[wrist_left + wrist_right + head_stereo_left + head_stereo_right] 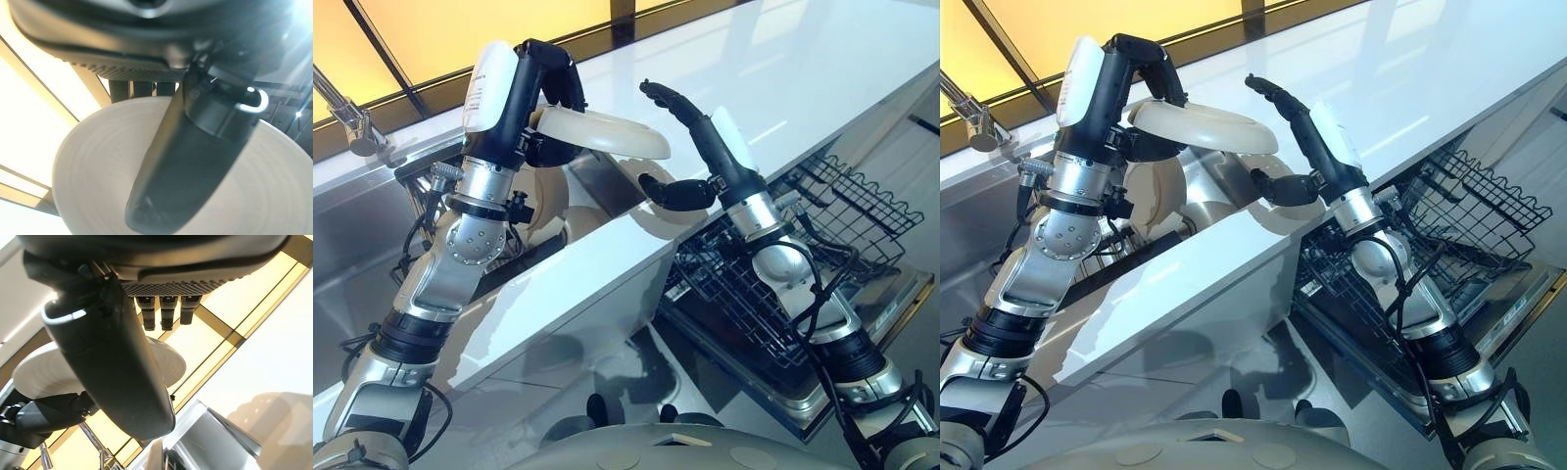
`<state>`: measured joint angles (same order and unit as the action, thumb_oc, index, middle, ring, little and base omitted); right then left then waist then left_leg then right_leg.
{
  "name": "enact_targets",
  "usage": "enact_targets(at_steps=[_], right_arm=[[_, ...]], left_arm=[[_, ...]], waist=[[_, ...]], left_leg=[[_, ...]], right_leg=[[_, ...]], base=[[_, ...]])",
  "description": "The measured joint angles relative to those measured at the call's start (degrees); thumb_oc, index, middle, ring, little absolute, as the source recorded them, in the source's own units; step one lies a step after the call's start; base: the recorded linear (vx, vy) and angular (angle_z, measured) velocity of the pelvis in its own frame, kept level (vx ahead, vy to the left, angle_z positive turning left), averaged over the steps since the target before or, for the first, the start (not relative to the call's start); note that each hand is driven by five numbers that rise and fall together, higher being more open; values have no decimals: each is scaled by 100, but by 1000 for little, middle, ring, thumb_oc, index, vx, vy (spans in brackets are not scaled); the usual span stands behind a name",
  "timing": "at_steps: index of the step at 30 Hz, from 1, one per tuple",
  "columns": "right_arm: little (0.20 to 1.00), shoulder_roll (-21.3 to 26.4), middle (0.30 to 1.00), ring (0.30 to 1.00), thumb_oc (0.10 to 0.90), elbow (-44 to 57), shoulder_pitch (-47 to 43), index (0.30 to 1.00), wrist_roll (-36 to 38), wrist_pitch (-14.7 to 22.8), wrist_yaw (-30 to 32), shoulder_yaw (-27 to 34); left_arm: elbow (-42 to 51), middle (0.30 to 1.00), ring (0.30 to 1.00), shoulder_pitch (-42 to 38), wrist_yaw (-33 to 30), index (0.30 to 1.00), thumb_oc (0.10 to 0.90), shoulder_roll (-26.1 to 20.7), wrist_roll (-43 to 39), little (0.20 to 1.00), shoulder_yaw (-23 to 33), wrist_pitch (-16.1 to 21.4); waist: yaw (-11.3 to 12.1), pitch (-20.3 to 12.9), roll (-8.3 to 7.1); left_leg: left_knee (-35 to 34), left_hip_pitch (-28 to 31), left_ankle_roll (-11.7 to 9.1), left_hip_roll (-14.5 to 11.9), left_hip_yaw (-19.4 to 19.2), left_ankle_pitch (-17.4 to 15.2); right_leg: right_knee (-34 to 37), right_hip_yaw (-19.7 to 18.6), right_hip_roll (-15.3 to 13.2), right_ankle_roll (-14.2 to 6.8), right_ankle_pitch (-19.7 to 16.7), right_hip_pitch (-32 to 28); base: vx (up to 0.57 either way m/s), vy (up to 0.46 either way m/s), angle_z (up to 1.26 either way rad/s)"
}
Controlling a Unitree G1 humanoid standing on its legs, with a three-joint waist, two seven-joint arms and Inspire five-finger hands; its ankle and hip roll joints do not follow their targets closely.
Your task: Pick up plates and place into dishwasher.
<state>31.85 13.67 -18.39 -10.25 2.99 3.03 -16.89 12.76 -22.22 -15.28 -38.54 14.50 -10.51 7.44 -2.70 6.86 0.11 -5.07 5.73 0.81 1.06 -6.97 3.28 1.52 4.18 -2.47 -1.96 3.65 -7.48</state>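
A cream plate (607,132) hangs in the air above the sink edge, held steeply tilted. My left hand (543,83) is shut on its near-left rim, fingers curled over the top and the thumb (195,161) pressed against the plate's (98,161) underside. My right hand (705,147) is open just to the right of the plate, fingers straight above rim height and thumb stuck out below it, without touching it. In the right wrist view the plate (39,374) shows beyond the right hand's thumb (127,357). The dishwasher rack (842,196) stands pulled out at the lower right.
More cream dishes (543,196) stand in the steel sink (352,245) under the held plate. A faucet (352,122) rises at the far left. The white counter (803,78) runs between sink and dishwasher. The open dishwasher door (891,294) lies below the black wire rack.
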Motion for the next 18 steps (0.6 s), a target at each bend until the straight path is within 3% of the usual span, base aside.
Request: enact_targets(at_steps=[3,4,5,6,7,18], right_arm=[[900,-66,900,900,800,-22,0,900,22,-46,0,-8],[796,-87,811,811,696,-22,0,811,33,-46,0,-19],[477,-107,538,538,377,-22,0,538,48,-45,0,-30],[260,-128,352,352,160,-22,0,352,76,-45,0,-39],[200,-136,300,300,100,-22,0,300,90,-45,1,-41],[200,-234,300,300,100,-27,-27,300,180,-41,561,161]], left_arm=[[0,300,300,-44,0,300,100,1,0,200,-32,-16],[0,300,300,-52,0,300,100,1,0,200,-32,-31],[0,300,300,-58,0,300,100,5,-2,200,-33,-54],[0,300,300,-61,0,300,100,15,-34,200,-33,-82],[0,300,300,-61,0,300,100,22,-52,200,-34,-93],[0,300,300,-51,308,300,100,286,-433,200,-185,-145]], waist=[[-1,1,1],[-3,2,4],[-4,4,5],[-3,9,6],[-3,13,7],[91,167,11]], left_leg=[[0,-4,0,1,5,0],[0,-4,-1,1,7,-1],[0,-4,-2,0,9,-1],[0,-4,-3,0,11,-2],[0,-4,-3,-1,12,-2],[1,0,-3,0,1,-2]], right_leg=[[30,7,-1,0,0,-15],[39,11,-3,1,0,-21],[42,18,-2,0,0,-25],[45,24,-2,0,0,-29],[46,30,-3,0,0,-31],[46,48,-10,0,0,-33]], base=[[0,0,0],[0,0,0],[0,0,0],[0,0,0],[10,-4,4],[1,0,1]])
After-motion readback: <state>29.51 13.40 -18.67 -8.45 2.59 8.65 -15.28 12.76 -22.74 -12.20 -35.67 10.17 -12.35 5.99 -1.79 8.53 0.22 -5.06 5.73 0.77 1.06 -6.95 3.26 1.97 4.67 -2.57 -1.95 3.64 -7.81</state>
